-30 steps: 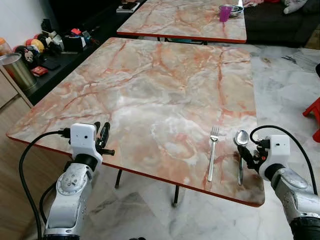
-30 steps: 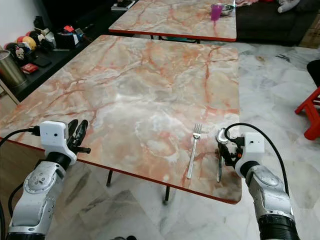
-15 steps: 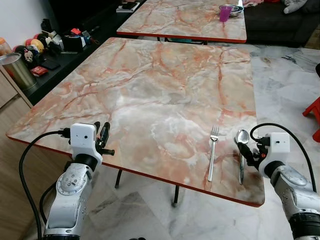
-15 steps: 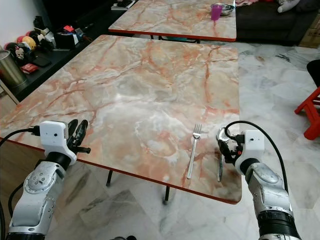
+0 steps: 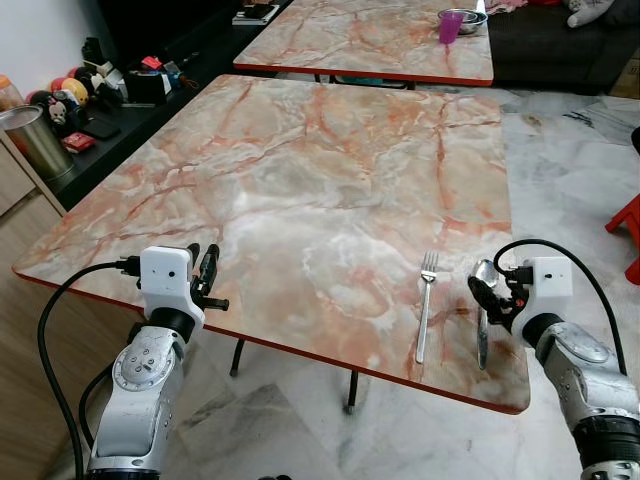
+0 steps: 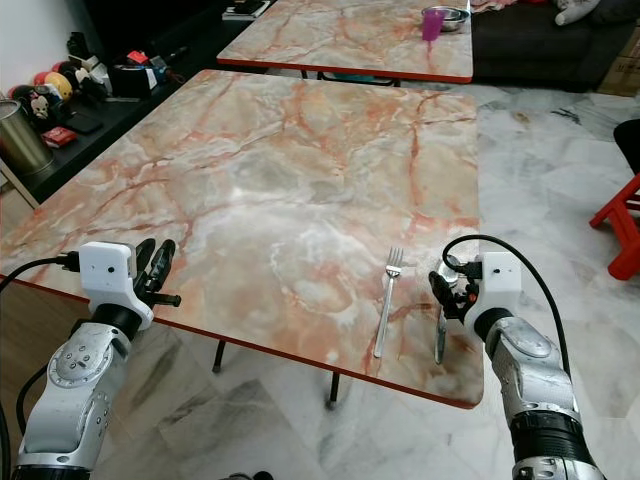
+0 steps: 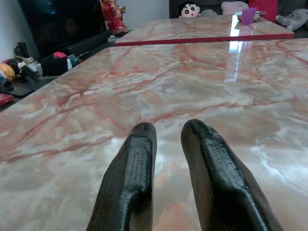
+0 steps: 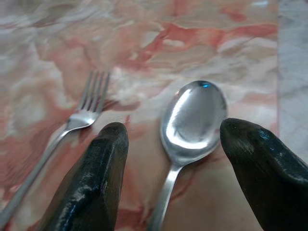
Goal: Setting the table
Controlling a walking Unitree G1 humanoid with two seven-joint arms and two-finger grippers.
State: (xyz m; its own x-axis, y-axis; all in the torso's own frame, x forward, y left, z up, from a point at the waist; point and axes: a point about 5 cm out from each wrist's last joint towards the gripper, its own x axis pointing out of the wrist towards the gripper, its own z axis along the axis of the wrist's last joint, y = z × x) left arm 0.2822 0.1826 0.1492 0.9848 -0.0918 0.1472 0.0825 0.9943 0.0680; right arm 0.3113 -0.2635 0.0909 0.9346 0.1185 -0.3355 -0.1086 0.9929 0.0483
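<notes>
A marble-patterned table [image 5: 330, 190] fills the middle of the frame, with a fork [image 5: 425, 318] and a spoon [image 5: 482, 318] lying side by side near its lower right corner, the fork just left of the spoon and not touching it. The right tool [image 8: 175, 163] sits at the lower right of the frame over the spoon, its two black fingers [image 8: 91, 183] spread wide to either side of the spoon's bowl and handle, holding nothing. The left tool [image 7: 168, 183] hovers at the table's lower left edge, its fingers close together with only a narrow gap, empty. A second table [image 5: 370, 45] stands in the upper part of the frame, carrying a purple cup [image 5: 450, 26] and a metal bowl [image 5: 470, 17].
</notes>
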